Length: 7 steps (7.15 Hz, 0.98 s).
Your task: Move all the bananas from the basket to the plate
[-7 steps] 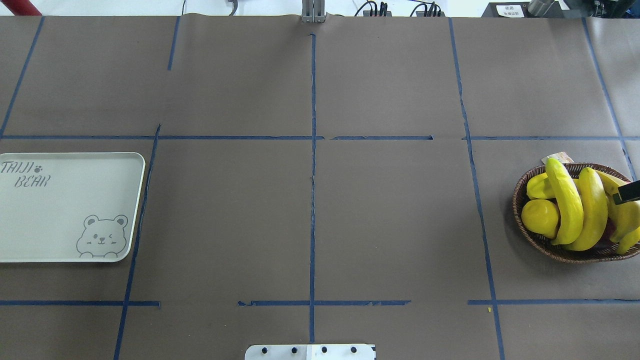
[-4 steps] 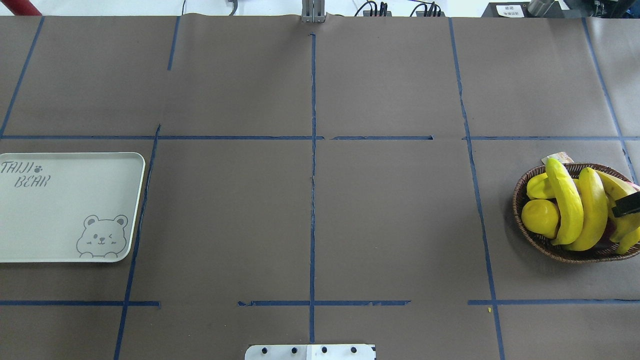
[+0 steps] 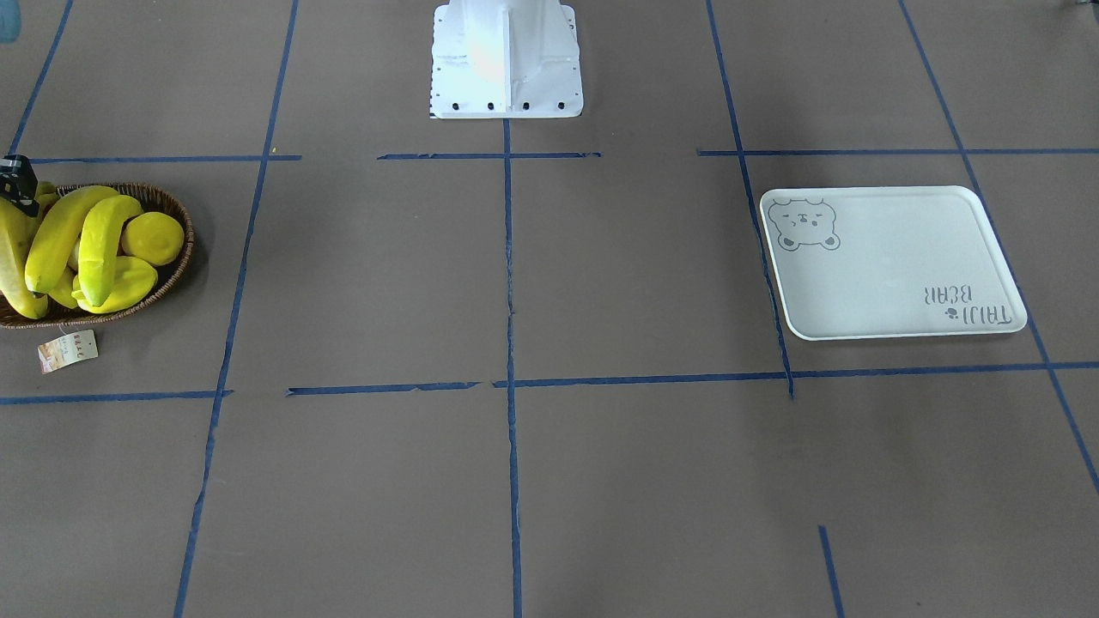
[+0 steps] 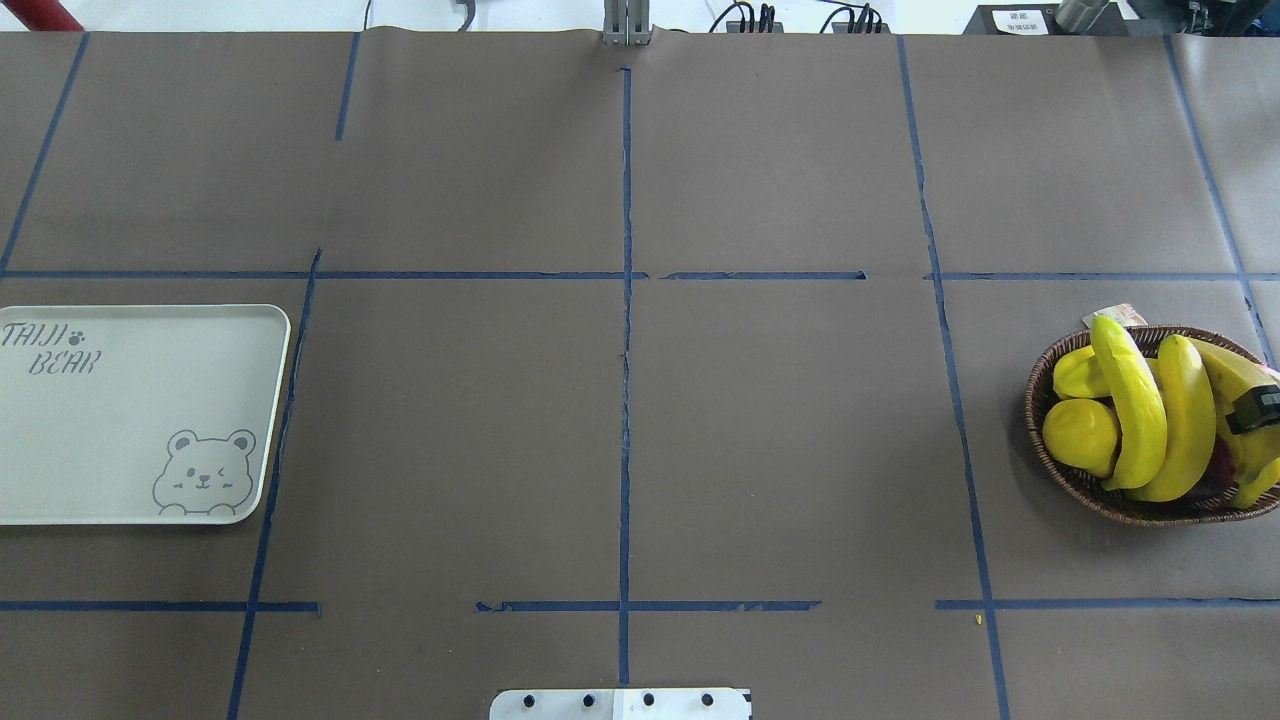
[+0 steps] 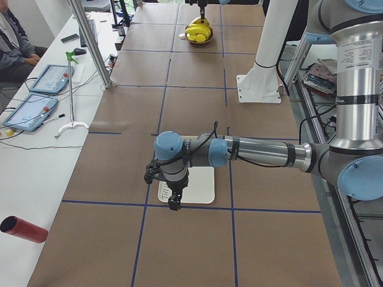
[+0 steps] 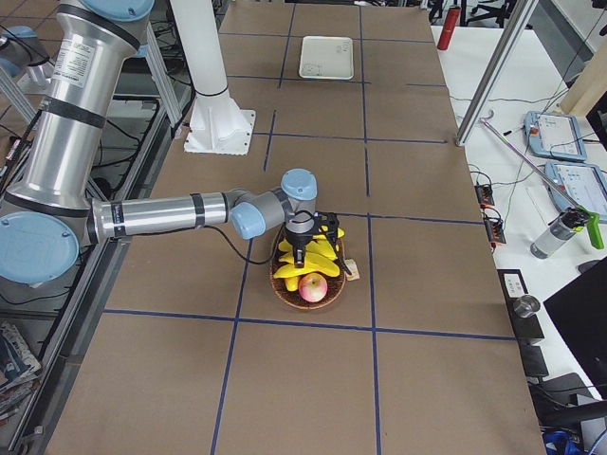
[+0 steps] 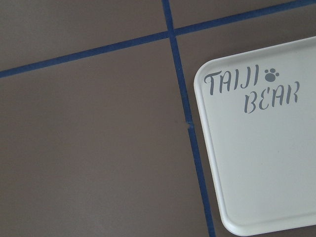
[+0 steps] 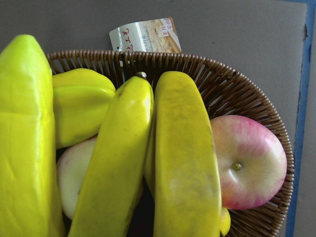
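Several yellow bananas [image 4: 1130,400] lie piled in the dark wicker basket [image 4: 1090,490] at the table's right end; they also show in the front-facing view [image 3: 56,236] and close up in the right wrist view [image 8: 185,163]. My right gripper [image 4: 1265,408] is at the bananas at the basket's far right, only its black tip in view; I cannot tell whether it is open. The plate [image 4: 130,400], pale with a bear drawing, lies empty at the left end. My left gripper [image 5: 173,205] hovers over the plate's outer end [image 7: 266,158]; I cannot tell its state.
The basket also holds a round lemon [image 4: 1080,435], a starfruit [image 8: 81,111] and pink-yellow apples [image 8: 249,160]. Its paper tag [image 3: 67,350] lies on the table beside it. The robot's white base [image 3: 506,60] stands mid-table. Blue tape lines cross the brown table cover.
My right gripper's black tip has shifted a little down the overhead view, at the rightmost bananas. The bananas, basket and plate have not moved.
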Each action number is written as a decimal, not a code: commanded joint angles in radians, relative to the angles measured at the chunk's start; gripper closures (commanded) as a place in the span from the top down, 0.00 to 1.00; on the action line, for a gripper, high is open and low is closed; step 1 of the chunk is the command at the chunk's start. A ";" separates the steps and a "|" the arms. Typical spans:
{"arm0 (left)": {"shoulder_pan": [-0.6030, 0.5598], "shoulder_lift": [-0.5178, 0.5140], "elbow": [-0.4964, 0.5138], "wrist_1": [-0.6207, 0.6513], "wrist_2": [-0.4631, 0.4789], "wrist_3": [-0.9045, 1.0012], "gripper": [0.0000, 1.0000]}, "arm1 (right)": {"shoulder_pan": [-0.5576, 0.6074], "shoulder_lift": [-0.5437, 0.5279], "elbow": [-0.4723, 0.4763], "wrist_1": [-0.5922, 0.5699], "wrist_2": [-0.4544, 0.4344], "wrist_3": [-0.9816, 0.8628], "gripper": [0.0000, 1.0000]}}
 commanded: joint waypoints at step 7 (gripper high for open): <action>0.006 -0.004 -0.086 -0.023 -0.001 -0.003 1.00 | 0.193 0.161 0.212 -0.123 0.269 0.081 0.01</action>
